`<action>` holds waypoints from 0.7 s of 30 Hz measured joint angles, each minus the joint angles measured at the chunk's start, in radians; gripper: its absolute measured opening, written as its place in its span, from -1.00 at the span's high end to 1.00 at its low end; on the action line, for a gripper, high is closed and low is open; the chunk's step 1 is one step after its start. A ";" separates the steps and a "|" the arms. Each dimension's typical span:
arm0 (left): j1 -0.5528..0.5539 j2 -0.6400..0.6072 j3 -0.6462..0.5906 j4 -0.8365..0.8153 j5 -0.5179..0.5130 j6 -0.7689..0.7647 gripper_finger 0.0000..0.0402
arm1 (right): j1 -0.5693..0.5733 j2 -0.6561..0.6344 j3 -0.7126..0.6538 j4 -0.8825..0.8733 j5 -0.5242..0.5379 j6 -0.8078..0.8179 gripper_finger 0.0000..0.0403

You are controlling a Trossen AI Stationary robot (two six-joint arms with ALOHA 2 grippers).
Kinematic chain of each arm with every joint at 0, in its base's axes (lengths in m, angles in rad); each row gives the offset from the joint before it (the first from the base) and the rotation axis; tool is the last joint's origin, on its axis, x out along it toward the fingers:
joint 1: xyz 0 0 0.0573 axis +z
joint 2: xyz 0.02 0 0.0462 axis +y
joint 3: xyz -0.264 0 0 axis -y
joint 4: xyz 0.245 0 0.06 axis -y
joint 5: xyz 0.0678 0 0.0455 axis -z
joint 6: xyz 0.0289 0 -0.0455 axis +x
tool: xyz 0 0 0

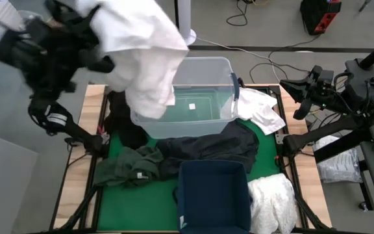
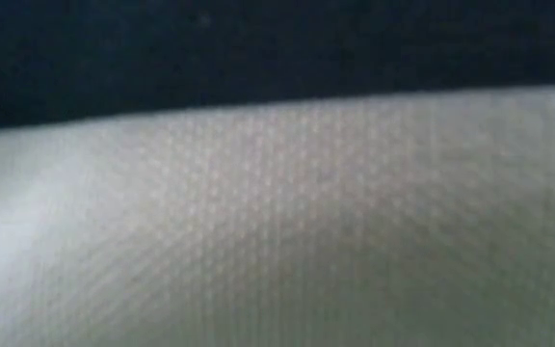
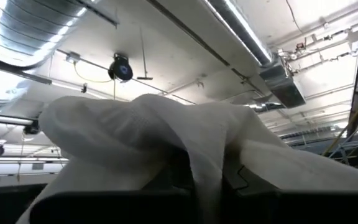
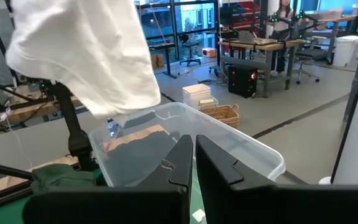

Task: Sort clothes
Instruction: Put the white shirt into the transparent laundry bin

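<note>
The left end effector (image 1: 76,29), closed on a white garment (image 1: 145,58), holds it raised above the clear tub (image 1: 203,97) at the table's far side, presumably for release there. The right end effector (image 4: 193,163) waits, closed and empty, at the right.

No readable text anywhere in the four views.

A small pale tag on the dark green garment (image 1: 139,174) and a pale square patch on the floor of the clear plastic tub (image 1: 193,106) both show (each too small to tell whether it carries print), and the white fabric (image 2: 277,231) filling the low view bears only its weave, no lettering.
</note>
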 joint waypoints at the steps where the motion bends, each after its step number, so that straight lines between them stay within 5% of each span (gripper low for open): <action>1: 0.029 0.015 0.000 0.004 0.022 -0.033 1.00 | 0.000 0.000 0.000 -0.003 0.000 0.000 0.94; 9: 0.220 0.112 0.000 0.008 0.129 -0.287 1.00 | 0.000 -0.002 0.000 -0.039 0.000 0.001 0.94; 21: 0.355 0.231 0.000 -0.041 0.261 -0.558 1.00 | 0.000 -0.003 0.000 -0.059 0.000 0.001 0.94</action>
